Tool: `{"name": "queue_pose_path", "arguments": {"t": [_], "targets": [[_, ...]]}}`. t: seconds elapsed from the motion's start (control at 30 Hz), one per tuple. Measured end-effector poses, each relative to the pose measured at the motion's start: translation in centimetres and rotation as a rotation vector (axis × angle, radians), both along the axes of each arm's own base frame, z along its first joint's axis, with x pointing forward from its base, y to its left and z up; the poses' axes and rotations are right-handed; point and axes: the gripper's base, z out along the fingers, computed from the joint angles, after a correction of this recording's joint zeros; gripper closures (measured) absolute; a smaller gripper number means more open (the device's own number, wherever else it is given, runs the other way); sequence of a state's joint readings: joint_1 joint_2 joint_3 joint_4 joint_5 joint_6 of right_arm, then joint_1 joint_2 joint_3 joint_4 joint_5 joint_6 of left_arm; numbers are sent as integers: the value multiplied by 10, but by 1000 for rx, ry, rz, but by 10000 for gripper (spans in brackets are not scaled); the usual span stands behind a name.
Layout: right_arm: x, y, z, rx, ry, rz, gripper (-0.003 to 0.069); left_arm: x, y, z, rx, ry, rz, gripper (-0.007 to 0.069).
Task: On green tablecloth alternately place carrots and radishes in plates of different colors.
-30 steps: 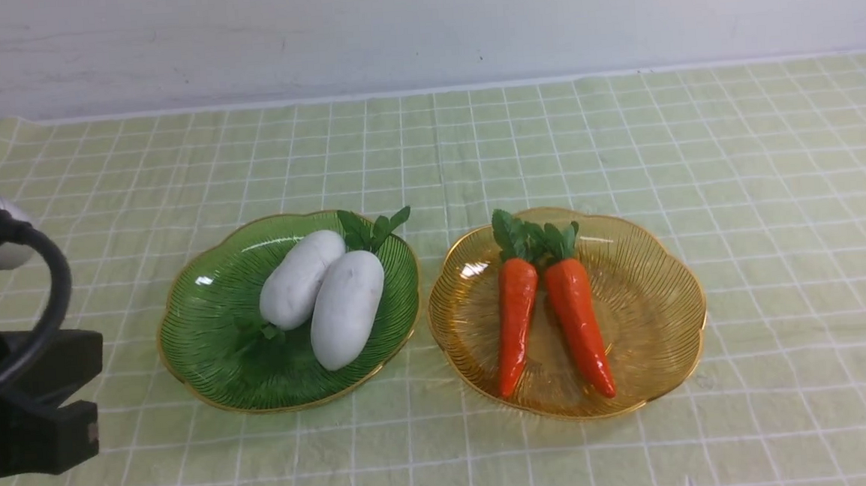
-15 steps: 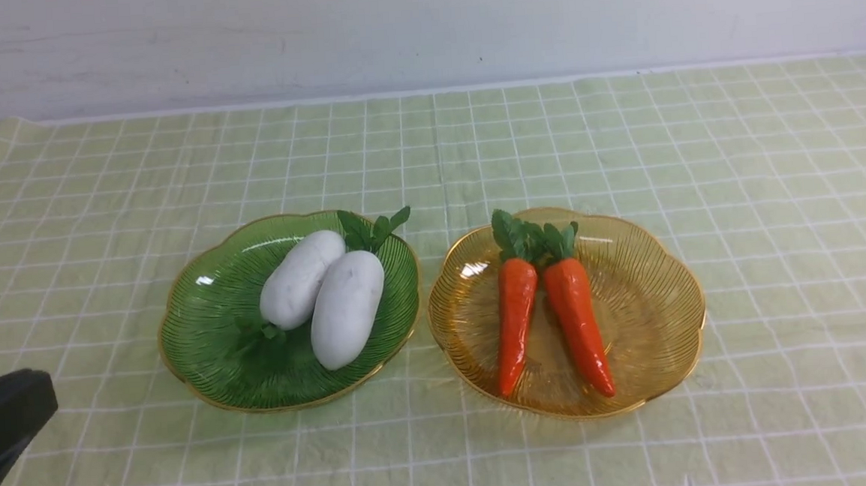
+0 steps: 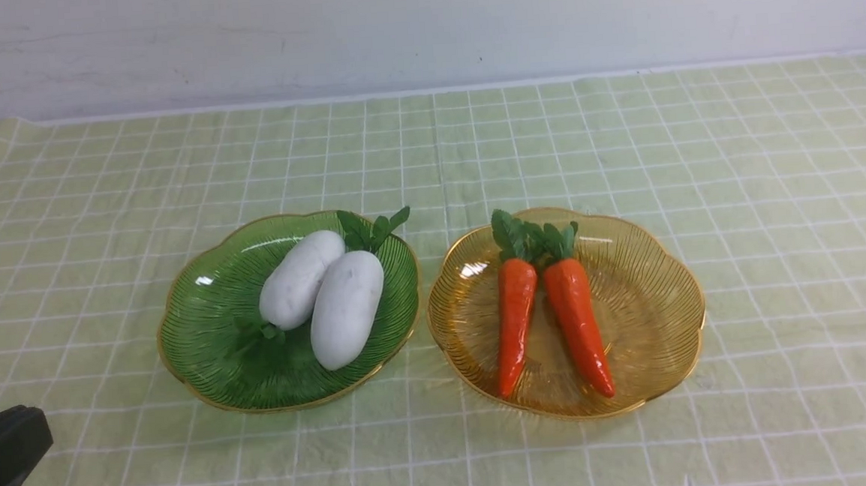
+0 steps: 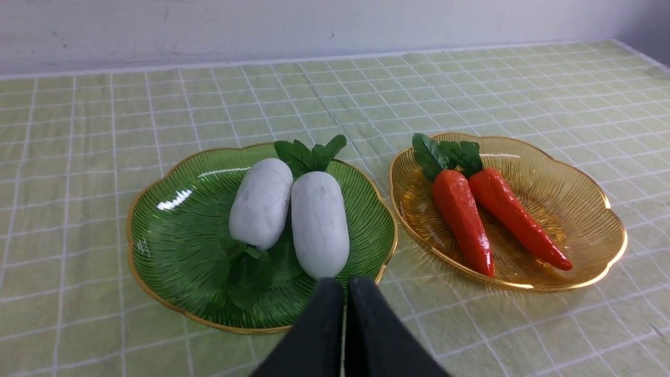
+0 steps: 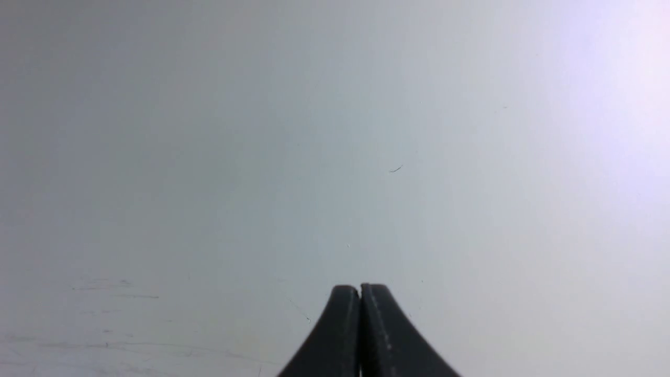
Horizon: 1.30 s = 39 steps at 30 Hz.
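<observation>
A pale yellow-green tablecloth (image 3: 621, 126) with a thin white grid of squares covers the table up to a plain white wall (image 3: 420, 26). A translucent ribbed green plastic plate (image 3: 206, 339) with a scalloped gold rim serves as the landmark. Just to its right, their rims close but with a narrow strip of cloth between, sits a matching amber-yellow plate (image 3: 654, 297).

On the green plate lie two matte white oblong toy radishes, touching side by side: the left radish (image 3: 301, 279) and the right radish (image 3: 347, 309). The right one's green leaves point toward the wall and overhang the green plate's far rim; the left one's leaves lie on the plate's near side.

On the amber-yellow plate lie two glossy orange toy carrots, the left carrot (image 3: 516, 322) and the right carrot (image 3: 578, 321), their dark green tops together at the far end and their tips spread apart toward the near rim.

The black left gripper (image 4: 345, 283) hangs high over the table, well away from the green plate, jaws pressed together and holding nothing. The right gripper (image 5: 360, 289) is also closed on nothing, facing only the wall.
</observation>
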State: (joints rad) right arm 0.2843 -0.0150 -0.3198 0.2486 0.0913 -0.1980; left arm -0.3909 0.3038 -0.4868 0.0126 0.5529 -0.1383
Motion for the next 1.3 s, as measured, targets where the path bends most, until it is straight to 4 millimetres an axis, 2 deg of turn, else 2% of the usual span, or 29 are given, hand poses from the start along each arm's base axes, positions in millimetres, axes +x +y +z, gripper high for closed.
{"name": "queue_pose_path", "arguments": {"t": [0.17,0.27,0.47,0.6,0.7,1.3], "targets": [[0,0,0,0,0,0,673,-1,1,-2,32,-16,-4,632],[0,0,0,-1,0,0,673,-5,6,-13,40,-72,47,632],[0,0,0,-4,1,-1,673,-10,17,-69,69,-137,220,632],[0,0,0,-4,1,-1,673,-9,20,-111,119,-76,271,632],[0,0,0,-5,2,-1,673,-8,21,-134,141,-16,275,632],[0,0,-1,-7,5,0,673,-8,21,-136,146,-4,275,632]]}}
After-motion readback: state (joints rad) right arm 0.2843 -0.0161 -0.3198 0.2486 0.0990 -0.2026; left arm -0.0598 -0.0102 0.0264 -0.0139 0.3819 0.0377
